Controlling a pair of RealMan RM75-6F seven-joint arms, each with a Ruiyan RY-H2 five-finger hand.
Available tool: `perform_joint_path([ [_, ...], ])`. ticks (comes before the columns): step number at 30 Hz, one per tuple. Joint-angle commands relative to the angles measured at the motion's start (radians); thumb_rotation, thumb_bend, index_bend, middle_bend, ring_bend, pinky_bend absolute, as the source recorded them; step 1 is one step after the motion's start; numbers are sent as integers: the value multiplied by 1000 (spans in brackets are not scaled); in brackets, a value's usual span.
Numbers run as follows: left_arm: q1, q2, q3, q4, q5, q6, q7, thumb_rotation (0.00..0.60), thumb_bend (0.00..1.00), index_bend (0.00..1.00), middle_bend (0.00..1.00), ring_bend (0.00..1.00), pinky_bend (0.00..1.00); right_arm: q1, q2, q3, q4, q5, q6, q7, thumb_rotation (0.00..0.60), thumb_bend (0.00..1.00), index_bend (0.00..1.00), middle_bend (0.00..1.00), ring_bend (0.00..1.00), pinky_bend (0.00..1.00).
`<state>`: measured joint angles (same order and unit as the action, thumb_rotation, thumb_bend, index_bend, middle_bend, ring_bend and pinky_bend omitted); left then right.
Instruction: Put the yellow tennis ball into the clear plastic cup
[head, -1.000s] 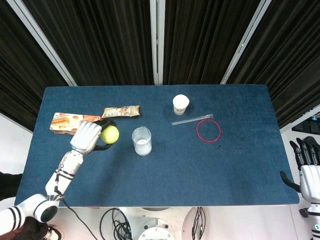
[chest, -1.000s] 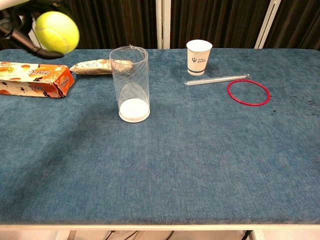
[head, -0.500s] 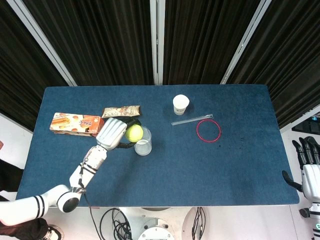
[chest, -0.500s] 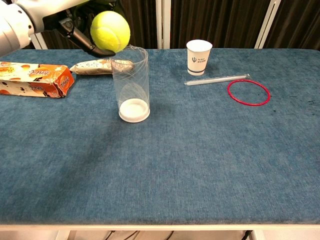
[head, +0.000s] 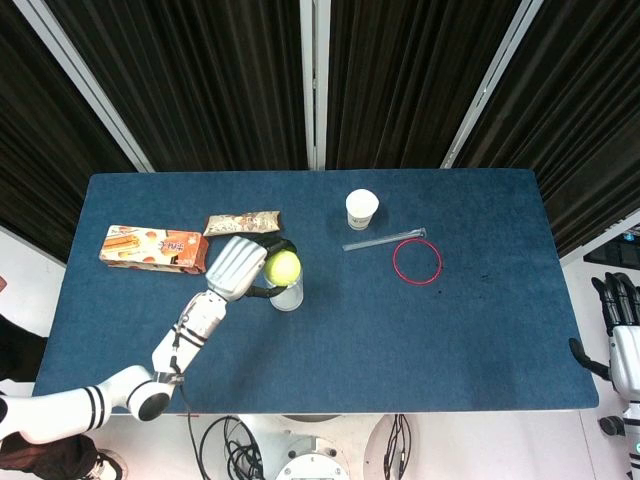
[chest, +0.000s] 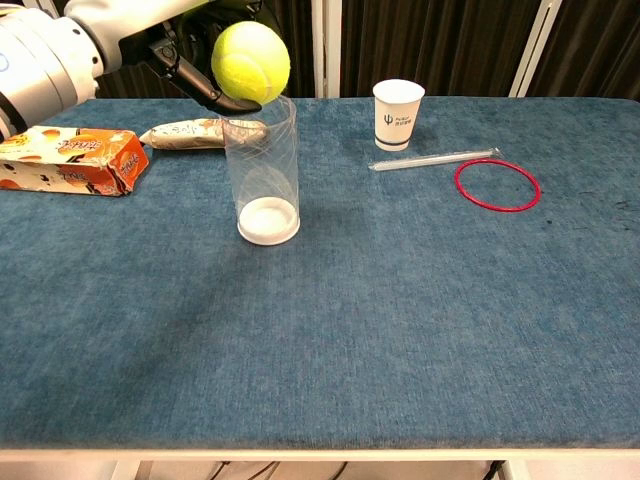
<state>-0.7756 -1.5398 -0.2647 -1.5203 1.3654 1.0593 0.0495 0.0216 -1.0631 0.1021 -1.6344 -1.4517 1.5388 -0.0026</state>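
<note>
The yellow tennis ball (chest: 251, 62) is held in the air right above the mouth of the clear plastic cup (chest: 262, 170), its underside just at the cup's rim and not yet inside. The left hand (head: 236, 266) has it, dark fingers (chest: 205, 90) curled under and behind the ball; in the head view the pale back of the hand sits just left of the ball, over the cup's left edge. The cup stands upright on the blue bench (chest: 400, 320), with a white disc showing at its base.

Behind the cup to the left lies a snack bar wrapper (chest: 190, 132), and further left an orange box (chest: 70, 160) on its long side. To the right of the cup, well apart, a white paper cup (chest: 398, 114) stands upright near the far edge. In front of it lies a clear straw (chest: 432, 160), its right end just beside a red ring (chest: 497, 185) that lies flat on the cloth.

The right hand (head: 624, 335) is off the bench at the far right edge of the head view, holding nothing, dark fingers pointing up; it is cropped, so how far apart they are cannot be told.
</note>
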Motion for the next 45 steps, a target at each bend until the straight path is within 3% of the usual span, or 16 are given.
perform_joint_path([
  [1, -2, 3, 4, -2, -9, -8, -4, 600, 174, 250, 316, 291, 537, -1, -6, 3, 16, -6, 10, 17, 600, 223, 0, 0, 0, 0],
  [5, -2, 3, 6, 2, -22, -8, -2, 600, 159, 240, 287, 239, 472, -2, -7, 3, 20, -3, 7, 23, 600, 224, 0, 0, 0, 0],
  [14, 22, 46, 26, -36, -24, 23, 39, 600, 158, 268, 284, 237, 432, 6, -12, 0, 21, -7, -8, 18, 600, 224, 0, 0, 0, 0],
  [18, 91, 113, 57, -101, -36, 98, 114, 600, 158, 299, 275, 232, 414, 25, -12, 8, -2, -30, -10, 0, 600, 223, 0, 0, 0, 0],
  [22, 178, 194, 102, -189, -90, 169, 223, 600, 158, 274, 229, 164, 323, 48, -16, 13, -28, -51, -20, -59, 600, 223, 0, 0, 0, 0],
  [28, 309, 225, 178, -174, -59, 331, 304, 600, 159, 249, 204, 113, 230, 78, -25, 11, -47, -50, -62, -121, 600, 219, 0, 0, 0, 0],
  [31, 360, 242, 215, -173, -61, 364, 336, 600, 158, 199, 144, 46, 160, 84, -31, 5, -46, -47, -76, -137, 600, 213, 0, 0, 0, 0],
  [35, 406, 299, 261, -241, -142, 327, 396, 600, 135, 46, 1, 0, 7, 86, -37, -4, -33, -39, -90, -140, 600, 209, 0, 0, 0, 0],
  [45, 504, 309, 293, -162, -67, 402, 289, 600, 91, 1, 0, 0, 0, 88, -46, -23, -5, -28, -114, -124, 600, 209, 0, 0, 0, 0],
])
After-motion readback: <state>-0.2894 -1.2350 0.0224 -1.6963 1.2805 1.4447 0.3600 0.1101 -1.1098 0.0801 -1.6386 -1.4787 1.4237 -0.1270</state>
